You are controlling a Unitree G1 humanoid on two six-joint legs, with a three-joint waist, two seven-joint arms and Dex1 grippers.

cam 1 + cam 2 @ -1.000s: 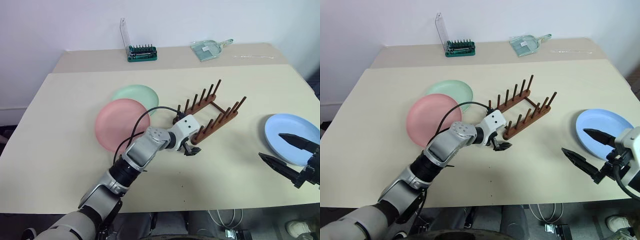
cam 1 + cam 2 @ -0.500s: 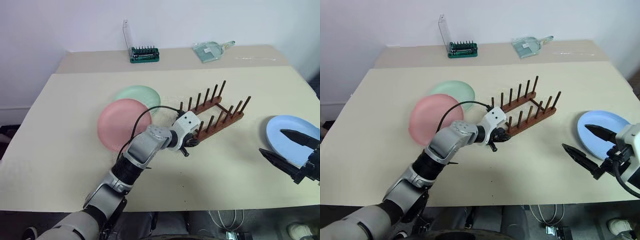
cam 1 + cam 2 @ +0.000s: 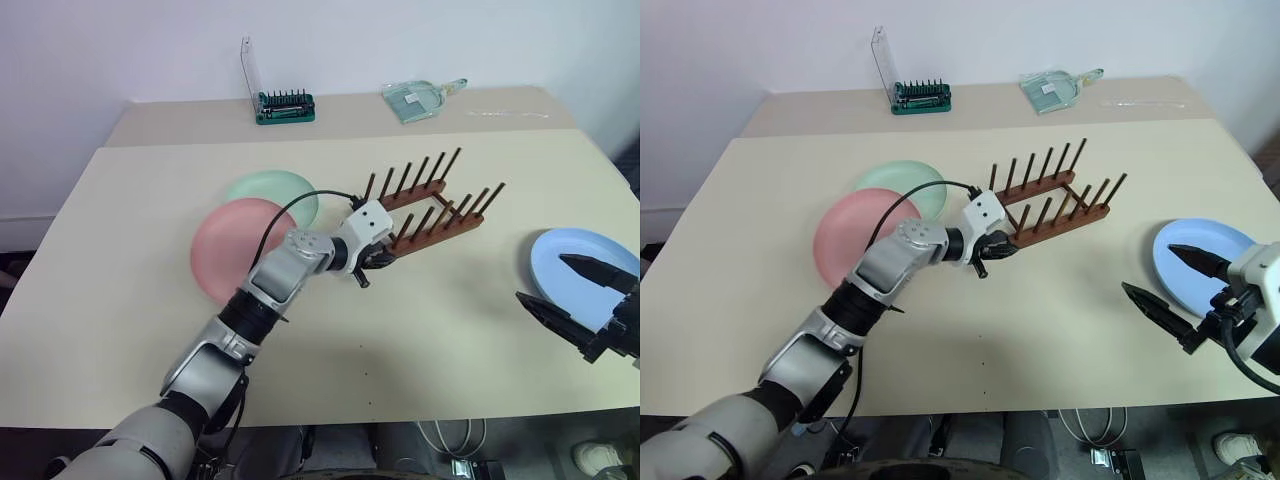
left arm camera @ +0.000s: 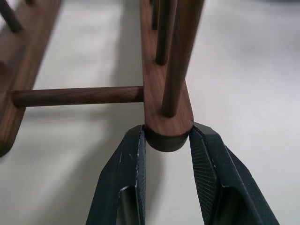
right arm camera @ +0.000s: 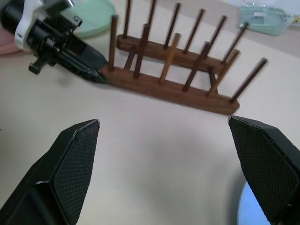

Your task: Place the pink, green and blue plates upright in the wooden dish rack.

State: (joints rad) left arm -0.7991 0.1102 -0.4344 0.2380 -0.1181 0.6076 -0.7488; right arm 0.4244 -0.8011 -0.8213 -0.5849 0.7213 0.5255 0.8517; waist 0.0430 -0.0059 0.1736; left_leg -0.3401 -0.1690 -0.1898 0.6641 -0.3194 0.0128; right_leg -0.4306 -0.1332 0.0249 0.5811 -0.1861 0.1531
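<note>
From the head views, the wooden dish rack (image 3: 430,208) stands mid-counter (image 3: 150,330), its near rail end pinched by the left gripper (image 3: 998,249). It looks light and stiff, likely to slide. The pink plate (image 3: 235,248) overlaps the green plate (image 3: 275,190). The blue plate (image 3: 578,275) lies well apart, beside the widely spread right gripper (image 3: 1175,285).

The left wrist view shows both fingers (image 4: 129,159) clamped on that rail end.

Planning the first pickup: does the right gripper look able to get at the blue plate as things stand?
Probably yes. The right gripper, jaws wide open, hovers at the blue plate, which lies flat on bare table with nothing between them. Lifting its flat rim may be awkward.
</note>
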